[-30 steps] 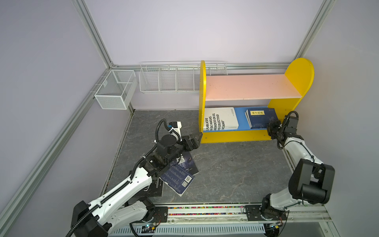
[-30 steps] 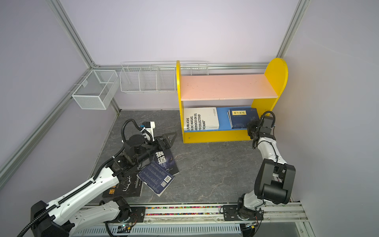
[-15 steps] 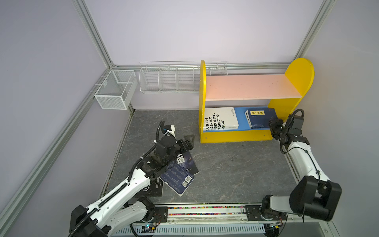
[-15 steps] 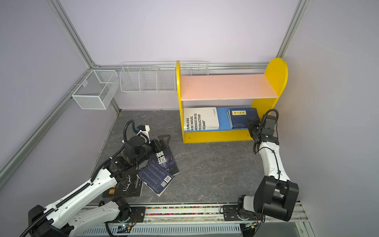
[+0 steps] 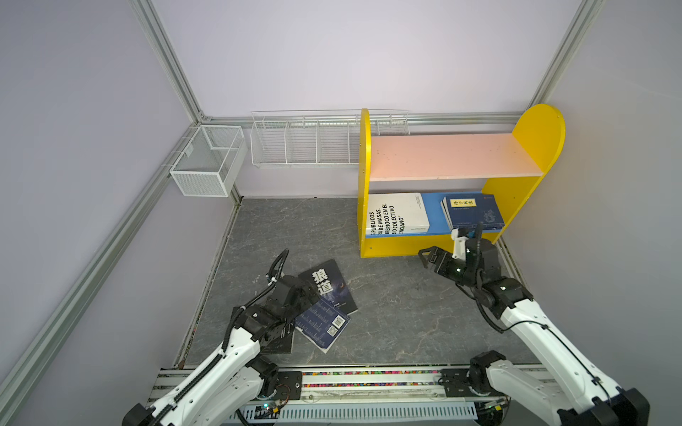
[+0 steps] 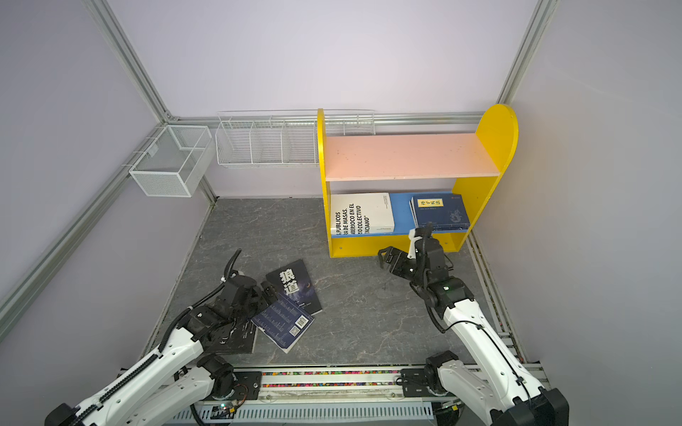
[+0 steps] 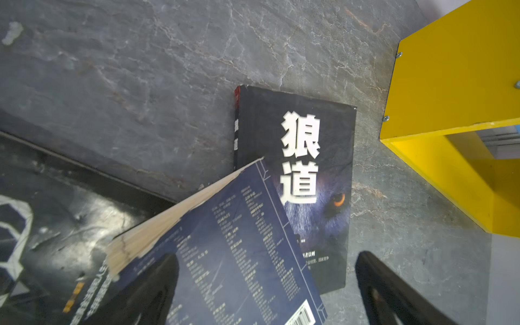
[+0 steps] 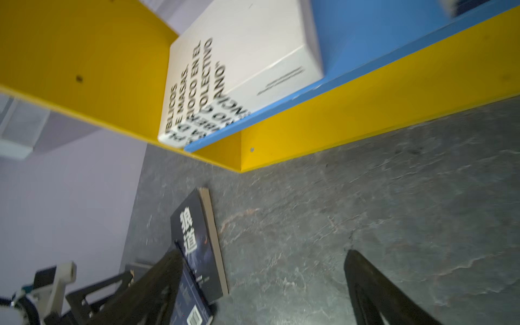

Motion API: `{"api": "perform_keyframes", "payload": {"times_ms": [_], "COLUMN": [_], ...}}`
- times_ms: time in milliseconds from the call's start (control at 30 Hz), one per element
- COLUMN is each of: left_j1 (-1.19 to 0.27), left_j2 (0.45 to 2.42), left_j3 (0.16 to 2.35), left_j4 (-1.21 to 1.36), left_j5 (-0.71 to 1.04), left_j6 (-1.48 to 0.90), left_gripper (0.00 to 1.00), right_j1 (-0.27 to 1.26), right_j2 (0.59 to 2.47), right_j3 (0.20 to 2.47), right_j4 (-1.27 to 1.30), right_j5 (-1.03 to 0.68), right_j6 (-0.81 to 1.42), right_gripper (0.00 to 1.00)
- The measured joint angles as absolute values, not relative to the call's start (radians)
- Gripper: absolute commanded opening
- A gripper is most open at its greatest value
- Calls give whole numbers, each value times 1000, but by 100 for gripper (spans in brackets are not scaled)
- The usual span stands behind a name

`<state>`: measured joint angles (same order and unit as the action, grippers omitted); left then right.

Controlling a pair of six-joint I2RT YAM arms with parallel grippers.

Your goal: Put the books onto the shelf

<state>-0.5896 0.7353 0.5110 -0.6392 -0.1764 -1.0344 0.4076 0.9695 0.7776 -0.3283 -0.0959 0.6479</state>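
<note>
Shelf (image 5: 446,156): a two-tier board unit with yellow round-topped sides, a bare pink upper board and a blue lower board (image 5: 433,212). It stands against the rear wall, its open front facing both arms.

On the lower board a large white paperback (image 5: 396,214) with black Spanish lettering lies flat against the left side panel. A stack of navy paperbacks (image 5: 472,214) lies flat toward the right side, a yellow title label on the top one. The number in the stack is unclear.

Three books are not yet shelved. They lie on the slate-patterned floor (image 5: 387,302), overlapping.
- A black paperback with a white Chinese title (image 5: 326,282) lies nearest the shelf, cover up.
- A navy paperback (image 5: 321,326) lies back cover up with its barcode showing. It rests partly on the black one, which props up one corner and exposes rough cream page edges.
- A second glossy black book (image 6: 236,337) lies mostly under the left arm.

Left gripper (image 7: 267,267): jaws spread wide over the navy paperback, holding nothing. One finger lies over the back cover, the other over bare floor. Judgement: it is lining up on the propped edge, the easiest purchase available.

Right gripper (image 5: 428,257): jaws wide and empty, low before the shelf's yellow base and apart from every book.

Judgement: the task is roughly half done.
</note>
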Motion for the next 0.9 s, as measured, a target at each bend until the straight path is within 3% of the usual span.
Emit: {"api": "perform_keyframes", "payload": {"times_ms": [333,533,900], "left_j1": [-610,-736,-748], "left_j2": [562,569,632], "left_j3": [373,338,261], "left_j4": [-768,-771,-560], "left_j5": [-83,-72,-59], "left_j6": [-1200,-1287,-1360], "left_gripper": [89,89,89], "right_j1": [749,802,897], "right_j2": [1364,1558,1740], "right_j3": [909,1011,1091], "right_j4": [-248,-215,-160], "right_j5": [-104,-183,-291], "right_j6": [573,568,576], "right_gripper": [81,75,71]}}
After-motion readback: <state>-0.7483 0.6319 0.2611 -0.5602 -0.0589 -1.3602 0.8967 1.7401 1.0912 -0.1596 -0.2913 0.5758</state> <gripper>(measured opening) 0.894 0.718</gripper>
